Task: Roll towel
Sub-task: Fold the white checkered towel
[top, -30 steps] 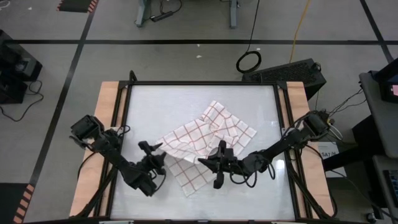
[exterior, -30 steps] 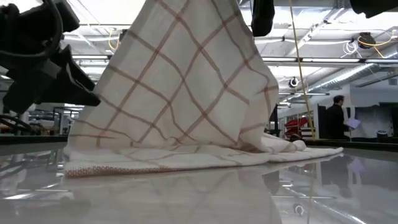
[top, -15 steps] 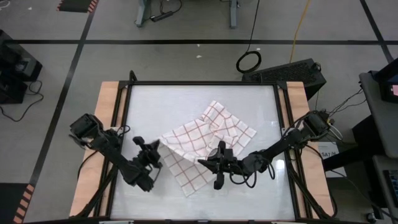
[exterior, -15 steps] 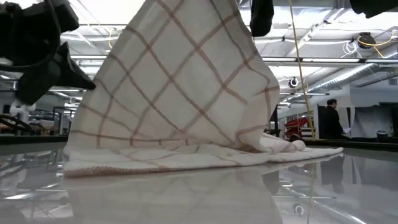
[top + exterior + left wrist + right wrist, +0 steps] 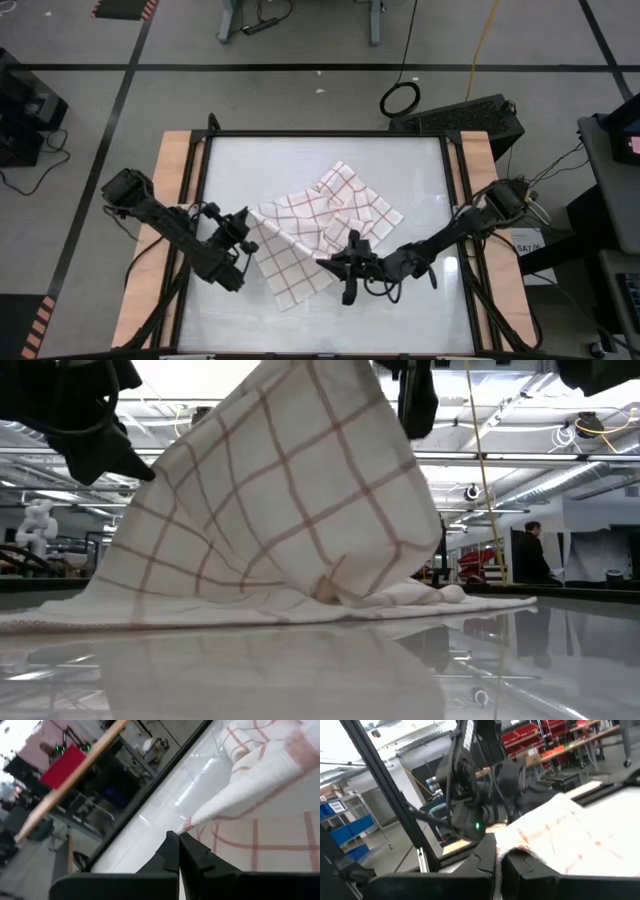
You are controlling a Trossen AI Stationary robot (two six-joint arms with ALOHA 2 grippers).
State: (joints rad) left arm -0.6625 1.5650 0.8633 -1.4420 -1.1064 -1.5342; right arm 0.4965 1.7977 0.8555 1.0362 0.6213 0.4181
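The towel (image 5: 315, 235), white with a grid of thin red-brown lines, is held up like a tent in the low view (image 5: 290, 510). Its lower edge (image 5: 200, 618) and its far part lie on the white tabletop. My left gripper (image 5: 248, 232) is shut on the towel's left side. My right gripper (image 5: 330, 262) is shut on a higher part, near the towel's middle. In the low view the left gripper (image 5: 140, 465) is at the upper left and the right gripper (image 5: 415, 400) at the top. My left gripper pinches a bunched corner of the towel (image 5: 188, 823) between its two shut fingers. It comes from the table's left side, slanting a little downward. From that corner the cloth runs down to the table and up toward the other gripper, drawn fairly straight. My right gripper pinches an edge of the towel (image 5: 512, 846) between its shut fingers, which lie about level and come from the table's right side. The cloth hangs below the fingers in a wide sheet whose lower part rests on the table.
Wooden strips (image 5: 172, 200) and a black frame (image 5: 325, 133) border the tabletop. Bare surface lies at the far edge (image 5: 270, 160) and the near edge (image 5: 400, 320). Beyond the table, a person (image 5: 528, 555) stands far back in the room.
My left gripper has shut on the towel's left corner and risen with it, drawing back toward the table's left edge. The towel's left side has lifted and spread leftward, so the raised sheet is wider. Its far part has stayed on the table.
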